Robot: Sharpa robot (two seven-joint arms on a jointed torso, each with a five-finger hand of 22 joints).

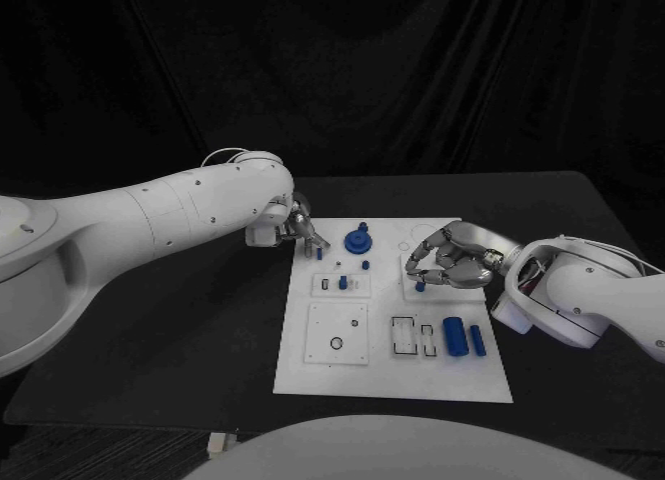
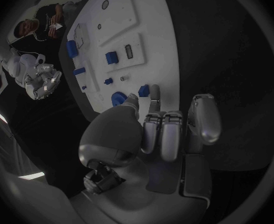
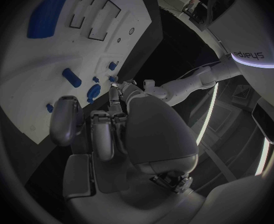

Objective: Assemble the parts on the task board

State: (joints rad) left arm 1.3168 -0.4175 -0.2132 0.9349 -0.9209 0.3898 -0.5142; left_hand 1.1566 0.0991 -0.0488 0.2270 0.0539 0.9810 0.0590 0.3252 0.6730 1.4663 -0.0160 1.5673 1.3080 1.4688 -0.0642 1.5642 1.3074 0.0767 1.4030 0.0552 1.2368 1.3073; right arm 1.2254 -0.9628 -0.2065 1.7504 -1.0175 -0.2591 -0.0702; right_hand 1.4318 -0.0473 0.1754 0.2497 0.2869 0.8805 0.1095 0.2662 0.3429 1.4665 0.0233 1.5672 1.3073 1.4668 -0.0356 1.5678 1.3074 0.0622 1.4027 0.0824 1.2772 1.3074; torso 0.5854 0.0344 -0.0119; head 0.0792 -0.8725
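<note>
Head view: white board (image 1: pixel 394 380) lies mid-table, w/ both hands at its far half. Left hand (image 1: pixel 295 226) sits at the far-left corner, fingertips just above a small blue peg (image 1: pixel 319 253); the left wrist view shows its fingers (image 2: pixel 163 134) curled side by side, tips near a blue block (image 2: pixel 143 90) at the board edge. Whether anything is pinched there: cannot tell. Right hand (image 1: pixel 450 257) hovers over the right-centre of the board, fingers curled in, next to a small blue peg (image 1: pixel 420 286); no held part is visible, so its grip also cannot be told. Blue round knob (image 1: pixel 360 239) stands at the far middle. Two blue cylinders (image 1: pixel 453 335) and (image 1: pixel 478 340) lie near the right edge, beside two empty rectangular slots (image 1: pixel 403 336).

Judged step: early-to-mid assembly; small pegs appear seated, the large cylinders not yet placed. Next move likely calls for a fine pinch on a peg near either hand, approx. vertical alignment over its hole, then gentle downward press w/o nudging neighbours.
</note>
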